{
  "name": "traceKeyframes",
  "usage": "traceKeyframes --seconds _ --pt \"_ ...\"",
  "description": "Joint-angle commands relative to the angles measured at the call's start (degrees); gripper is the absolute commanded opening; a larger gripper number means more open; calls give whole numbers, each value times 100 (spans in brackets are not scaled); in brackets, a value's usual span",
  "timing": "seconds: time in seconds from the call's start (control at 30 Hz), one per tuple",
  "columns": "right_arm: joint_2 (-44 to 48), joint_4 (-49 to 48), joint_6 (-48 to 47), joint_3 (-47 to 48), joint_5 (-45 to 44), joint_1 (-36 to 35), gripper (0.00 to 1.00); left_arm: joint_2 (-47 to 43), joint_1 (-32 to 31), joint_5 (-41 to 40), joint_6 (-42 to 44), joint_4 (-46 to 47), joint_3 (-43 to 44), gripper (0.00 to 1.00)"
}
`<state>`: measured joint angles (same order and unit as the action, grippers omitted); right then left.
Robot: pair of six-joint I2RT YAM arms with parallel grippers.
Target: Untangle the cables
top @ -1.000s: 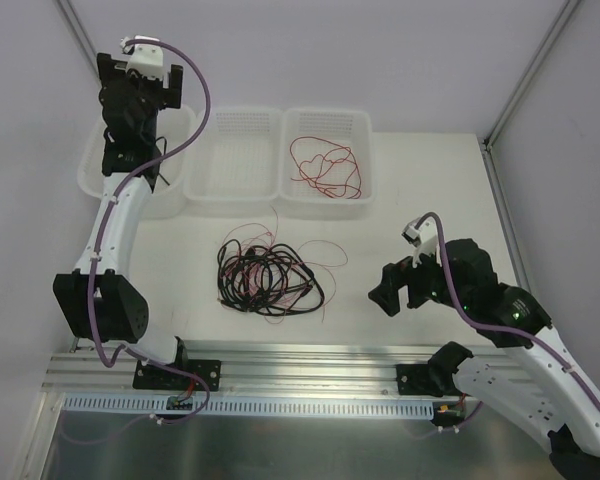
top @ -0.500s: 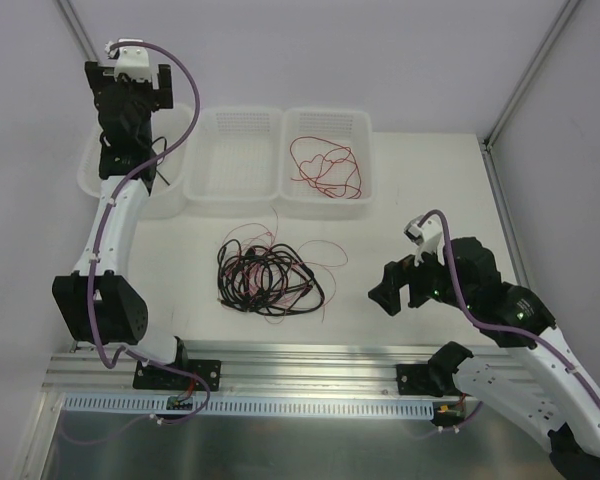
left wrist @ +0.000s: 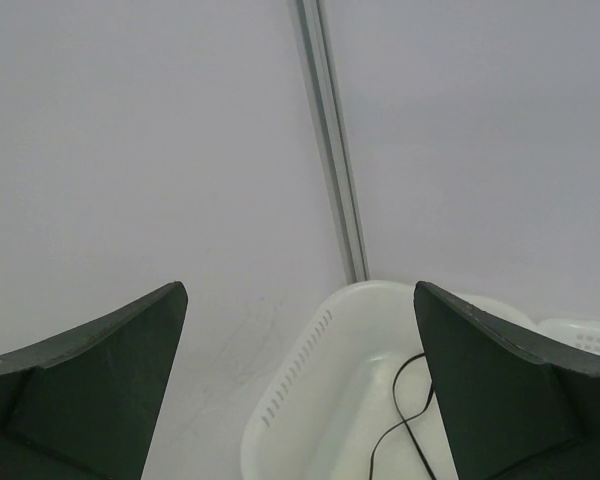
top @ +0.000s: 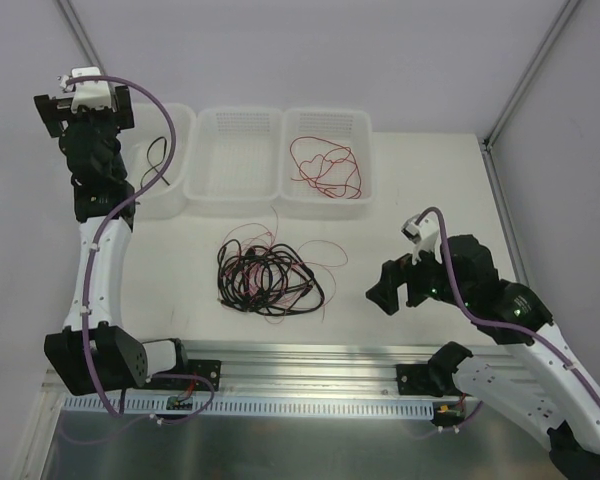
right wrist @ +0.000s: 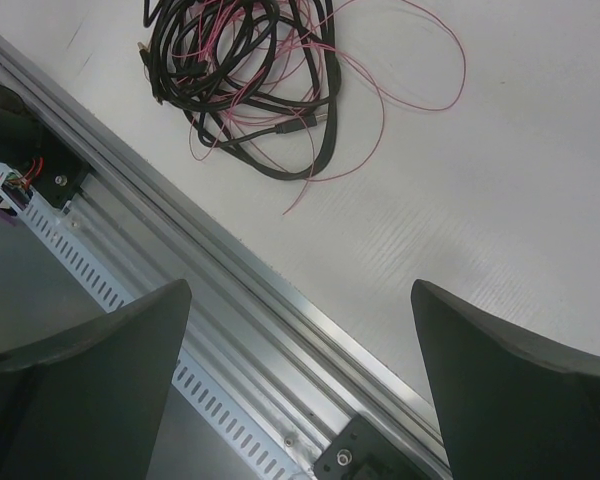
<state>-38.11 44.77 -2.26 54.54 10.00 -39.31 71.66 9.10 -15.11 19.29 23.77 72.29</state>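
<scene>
Left end effector (left wrist: 300, 400), wide, empty, has swung left, uncovering a black cable (top: 160, 156) in the left basket (top: 168, 207). Right end effector (top: 388, 292): wide, empty. Cables (top: 268, 275): black-and-pink tangle on tabletop (top: 420, 180).

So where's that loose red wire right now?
In the overhead view, the red wire lies in the rightmost white basket, beyond the tangled pile.

Brightly, evenly lit from above; only faint soft shadows beneath the tangled black and pink cables (top: 265, 275) on the white matte worktop (top: 430, 190). Mild sheen along the ribbed aluminium rail (top: 310, 362); sharp overall.
</scene>
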Motion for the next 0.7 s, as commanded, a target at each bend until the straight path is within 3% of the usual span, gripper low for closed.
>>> traceKeyframes --seconds 0.0,0.3,0.53,0.67 --pt "-188 -302 -20 66 46 -50 98 -248 -5 -176 5 102 74 99" --pt "-1627 -1137 -29 65 -253 -375 99 -1004 -5 -300 -311 -513 -153 99" --pt "-2954 -1963 59 486 -473 -586 99 -1715 -426 1454 -987 -1575 -470 99" --pt "-3527 -2402 365 724 -420 -674 93 -2199 -778 1888 -1620 -2340 -725 99"
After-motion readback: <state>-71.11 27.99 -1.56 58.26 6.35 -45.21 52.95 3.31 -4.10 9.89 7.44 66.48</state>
